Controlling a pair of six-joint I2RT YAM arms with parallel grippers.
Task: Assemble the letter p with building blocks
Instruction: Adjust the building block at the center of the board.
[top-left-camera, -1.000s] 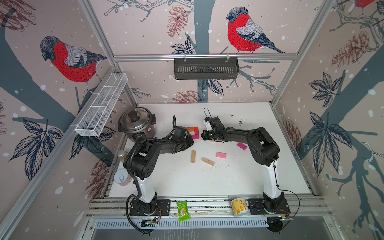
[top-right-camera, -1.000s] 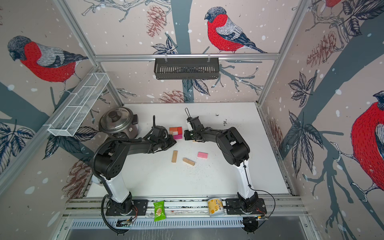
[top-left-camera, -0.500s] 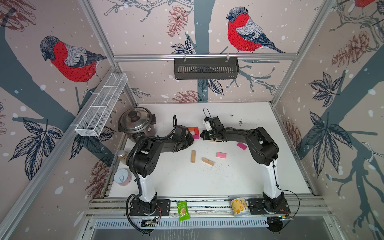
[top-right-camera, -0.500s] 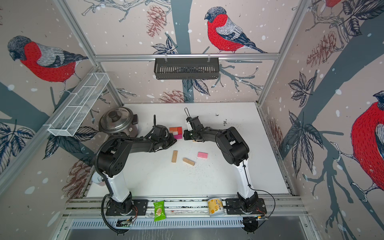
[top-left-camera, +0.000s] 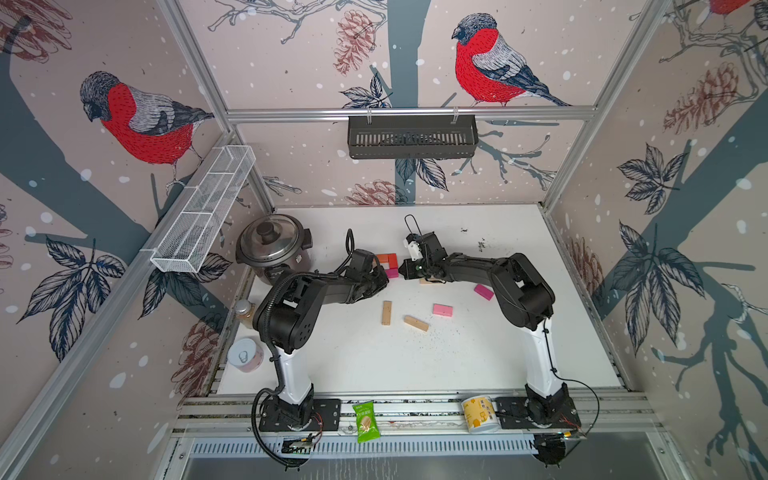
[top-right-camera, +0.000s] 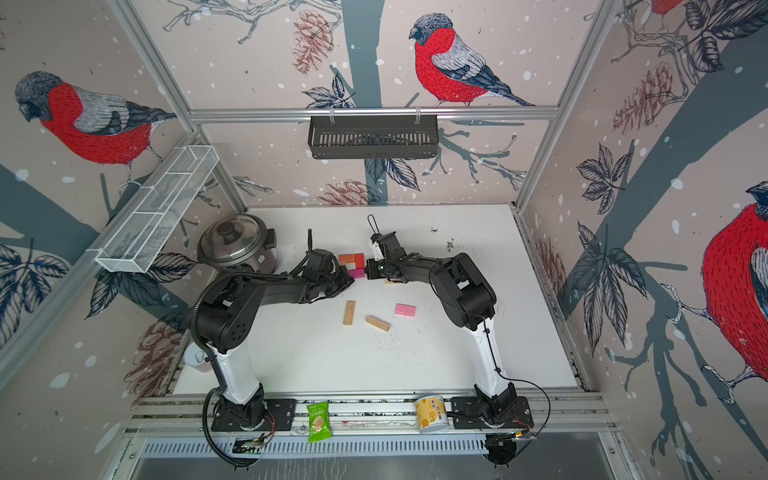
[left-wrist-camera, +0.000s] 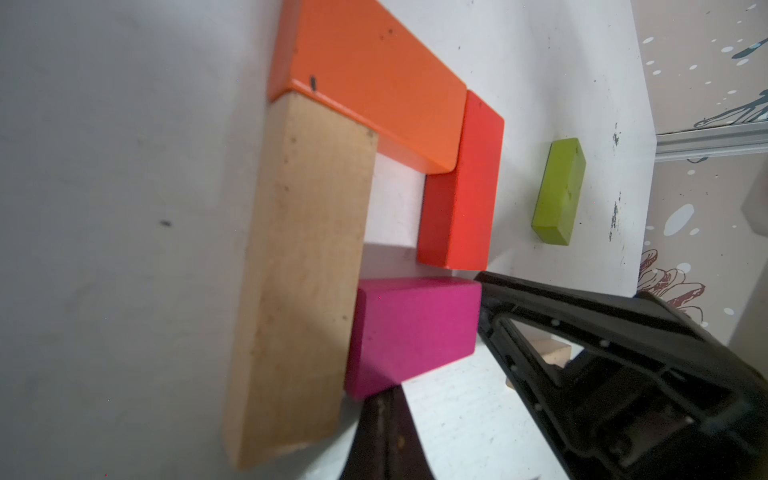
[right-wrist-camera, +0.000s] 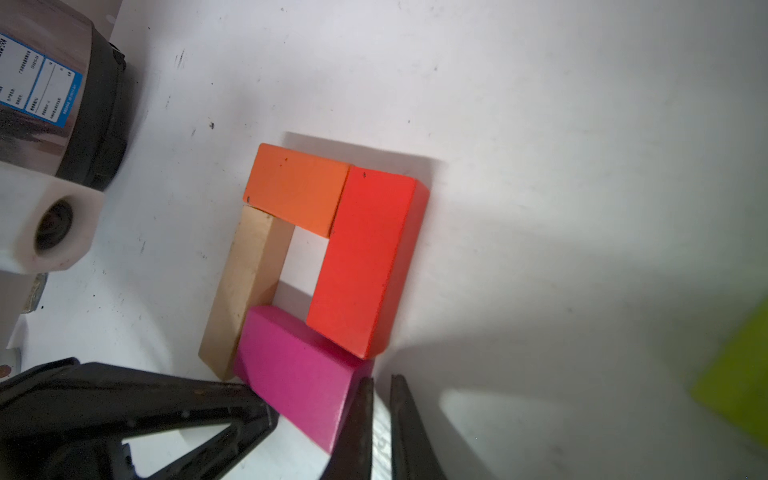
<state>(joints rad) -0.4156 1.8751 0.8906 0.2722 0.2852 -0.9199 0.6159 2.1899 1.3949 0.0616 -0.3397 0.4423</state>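
**Entry 1: left arm.** The white lower link stood upright from the near rail. The elbow was folded and the black forearm reached low over the tabletop (top-left-camera: 415, 365) toward its far centre. The left hand (top-left-camera: 384, 279) had its fingers pressed together and held nothing. Its tip lay against the long side of the magenta block (left-wrist-camera: 415, 332).

**Entry 2: right arm.** It mirrored the left, with the forearm levelled inward from the opposite side. The right hand (right-wrist-camera: 376, 424) was drawn in to a thin slit with nothing between the fingers. One finger (right-wrist-camera: 359, 415) touched the magenta block's end face.

**Entry 3: letter p (top-left-camera: 388, 261).** It lay flat at the far centre of the tabletop, between the two hands.
- The tan stem block (left-wrist-camera: 299, 270) formed one side.
- The orange block (left-wrist-camera: 374, 79) lay across the stem's end.
- The red block (left-wrist-camera: 461, 187) lay opposite the stem.
- The magenta block closed the loop, a little askew.

**Entry 4: loose pieces.**
- The lime-green block (left-wrist-camera: 559, 191) lay near the red block, apart from it.
- The first tan block (top-left-camera: 387, 312), the second tan block (top-left-camera: 416, 323) and the pink block (top-left-camera: 442, 309) lay nearer the rail.
- The dark pink block (top-left-camera: 483, 291) lay beside the right forearm.
- The hidden tan block (top-left-camera: 428, 281) showed only partly beneath that arm.
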